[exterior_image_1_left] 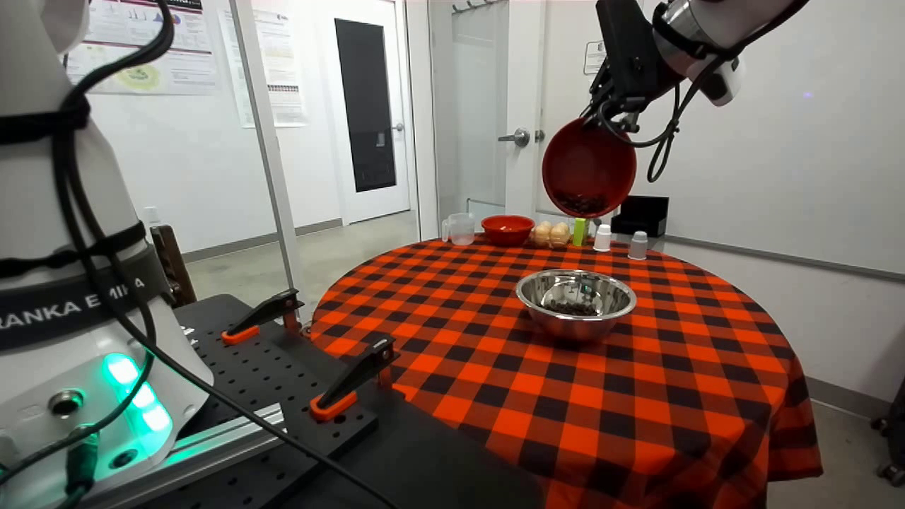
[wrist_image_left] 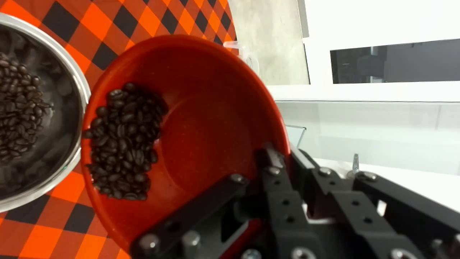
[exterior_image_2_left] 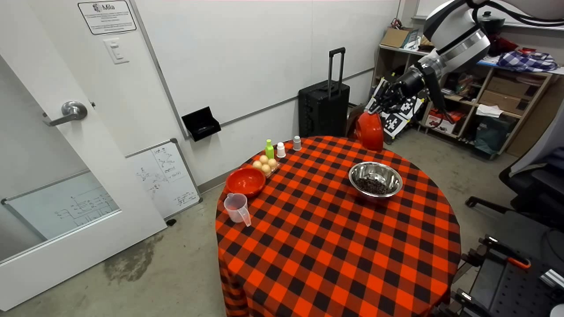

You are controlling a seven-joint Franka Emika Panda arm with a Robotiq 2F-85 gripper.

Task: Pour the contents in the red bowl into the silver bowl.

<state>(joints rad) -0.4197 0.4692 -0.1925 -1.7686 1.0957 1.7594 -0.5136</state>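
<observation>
My gripper (wrist_image_left: 286, 154) is shut on the rim of the red bowl (wrist_image_left: 208, 144), one finger inside and one outside. In both exterior views the red bowl (exterior_image_1_left: 590, 159) (exterior_image_2_left: 370, 131) hangs in the air, tilted steeply, above the silver bowl's height. Dark beans (wrist_image_left: 124, 144) are heaped against its lower wall in the wrist view. The silver bowl (exterior_image_1_left: 576, 326) (exterior_image_2_left: 382, 169) stands upright on the table and holds dark beans (exterior_image_2_left: 371, 186). In the wrist view the silver bowl (wrist_image_left: 70, 61) lies at the left edge, partly cut off, beside the red bowl's low rim.
The round table has a red-black checked cloth (exterior_image_1_left: 438, 339). At its far side stand a second red bowl (exterior_image_2_left: 245, 182), a clear measuring jug (exterior_image_2_left: 236, 208), a pack of eggs (exterior_image_2_left: 265, 164), a green bottle (exterior_image_2_left: 269, 149), a white shaker (exterior_image_2_left: 280, 150) and a grey shaker (exterior_image_2_left: 297, 143).
</observation>
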